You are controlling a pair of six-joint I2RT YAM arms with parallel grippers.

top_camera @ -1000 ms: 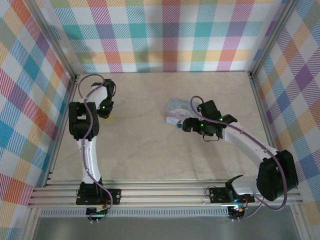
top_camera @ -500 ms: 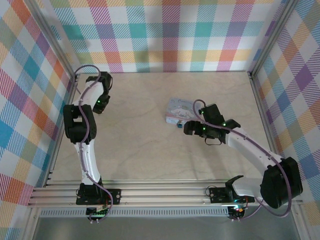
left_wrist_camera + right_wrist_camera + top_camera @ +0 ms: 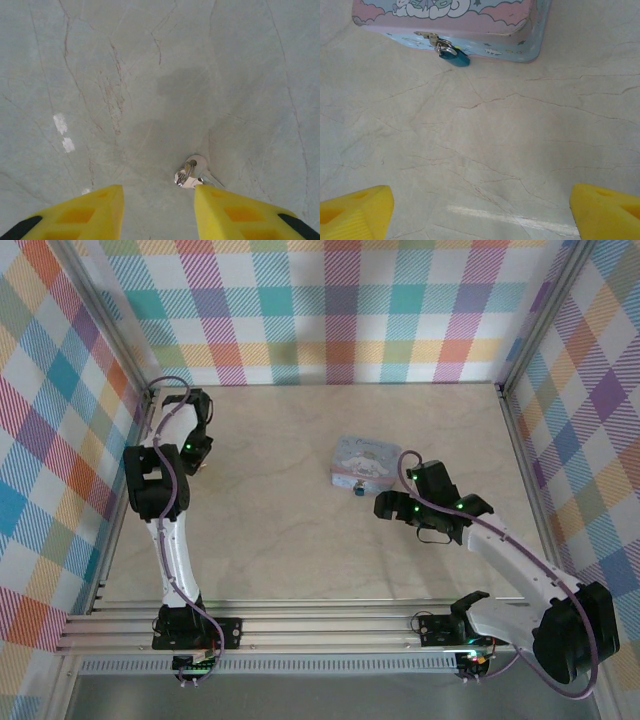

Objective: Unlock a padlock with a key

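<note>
The key (image 3: 192,172), small and silvery on a ring, lies flat on the table just ahead of the right yellow fingertip (image 3: 235,210) of my left gripper (image 3: 157,212). That gripper is open with nothing between its fingers, and sits at the far left of the table (image 3: 197,455). The dark-blue padlock (image 3: 454,56) hangs from the hasp on the front of the pale blue cartoon box (image 3: 470,20); the padlock (image 3: 357,490) is also at the box's near edge. My right gripper (image 3: 480,212) is wide open and empty, a short way in front of the padlock (image 3: 385,508).
The box (image 3: 362,462) stands right of the table's middle. A metal frame rail (image 3: 135,455) and the plaid wall run close by my left arm. Bare marble-patterned tabletop (image 3: 280,530) lies between the two arms.
My left arm has swung left toward the side rail. The right gripper has drawn back from the box toward the near right.
</note>
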